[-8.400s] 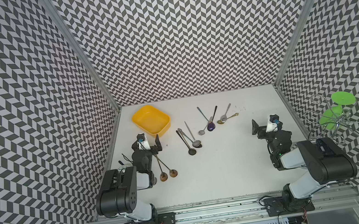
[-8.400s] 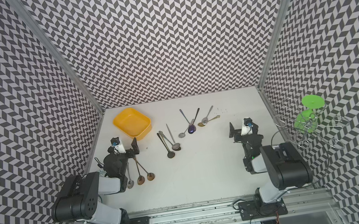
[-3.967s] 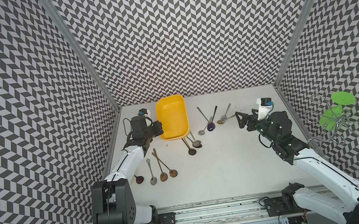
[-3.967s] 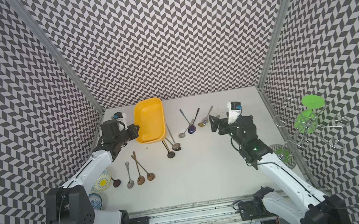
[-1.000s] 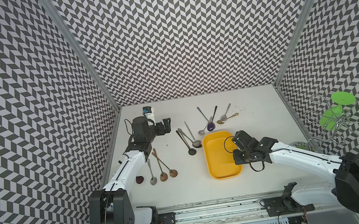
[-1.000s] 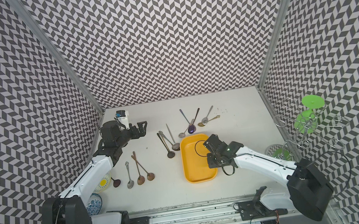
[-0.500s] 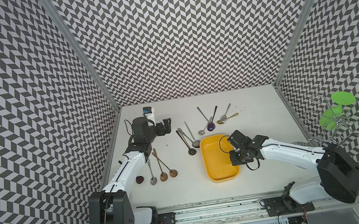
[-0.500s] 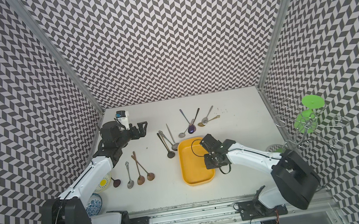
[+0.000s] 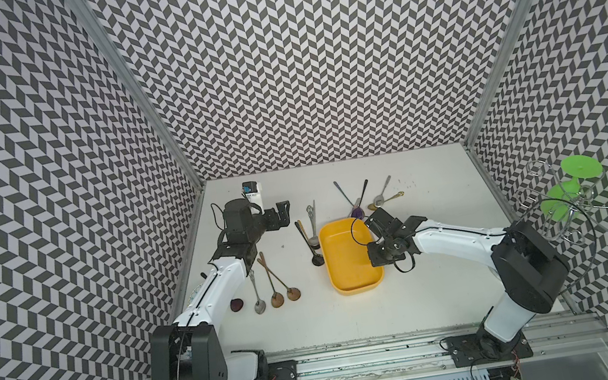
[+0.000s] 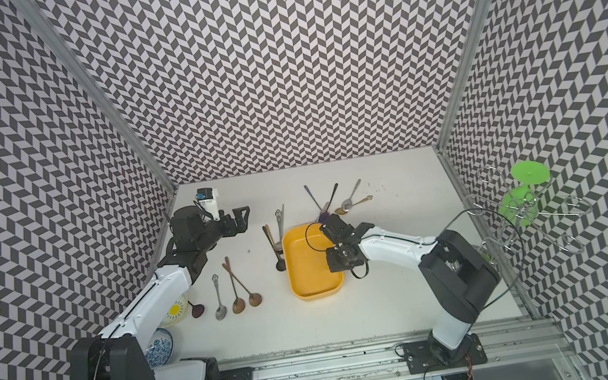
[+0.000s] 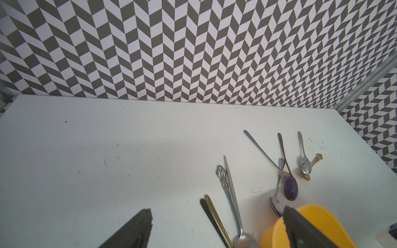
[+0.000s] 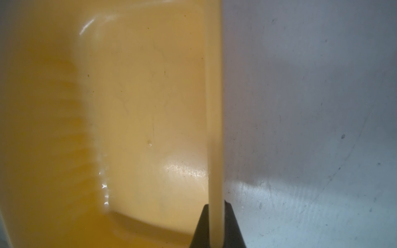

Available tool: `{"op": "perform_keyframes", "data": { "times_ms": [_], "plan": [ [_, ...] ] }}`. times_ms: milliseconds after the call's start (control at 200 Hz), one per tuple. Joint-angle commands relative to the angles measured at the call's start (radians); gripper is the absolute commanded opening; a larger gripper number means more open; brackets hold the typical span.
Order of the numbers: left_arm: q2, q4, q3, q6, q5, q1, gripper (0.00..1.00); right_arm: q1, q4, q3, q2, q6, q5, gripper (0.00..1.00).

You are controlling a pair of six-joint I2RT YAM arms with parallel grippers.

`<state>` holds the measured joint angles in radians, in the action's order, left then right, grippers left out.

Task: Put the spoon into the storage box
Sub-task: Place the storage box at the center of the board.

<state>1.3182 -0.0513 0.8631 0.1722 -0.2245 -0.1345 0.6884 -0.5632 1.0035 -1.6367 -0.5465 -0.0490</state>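
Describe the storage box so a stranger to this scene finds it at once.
On the white table, look near the middle, where the right gripper has its jaws shut on a rim. That is the storage box: a shallow, empty rectangular tray with rounded corners. Bright yellow plastic sets it apart from the thin metal spoons beside it.

the storage box (image 9: 346,262) is glossy yellow plastic; the spoons (image 9: 259,308) are shiny metal; the bench (image 9: 432,294) is matt white, lightly scuffed.
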Motion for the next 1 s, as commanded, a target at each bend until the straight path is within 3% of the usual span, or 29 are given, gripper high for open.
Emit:
{"op": "perform_keyframes", "data": {
  "times_ms": [0,190,436,776,991],
  "plan": [
    [-0.016,-0.005,-0.01,-0.021,-0.028,0.004,0.97,-0.007,-0.027,-0.071,0.072,0.01,0.015,0.0],
    [0.025,0.096,0.005,-0.066,-0.048,-0.044,0.95,-0.01,-0.031,-0.166,0.178,-0.015,0.027,0.0],
    [0.154,0.218,0.053,-0.008,-0.09,-0.068,0.9,-0.021,-0.062,-0.119,0.201,-0.005,0.047,0.26],
    [0.254,0.226,0.095,0.036,-0.123,-0.108,0.73,-0.06,-0.104,-0.045,0.27,0.026,0.058,0.36],
    [0.336,0.255,0.173,0.026,-0.119,-0.143,0.7,-0.13,-0.162,0.016,0.366,0.09,0.082,0.42]
  ]
}}
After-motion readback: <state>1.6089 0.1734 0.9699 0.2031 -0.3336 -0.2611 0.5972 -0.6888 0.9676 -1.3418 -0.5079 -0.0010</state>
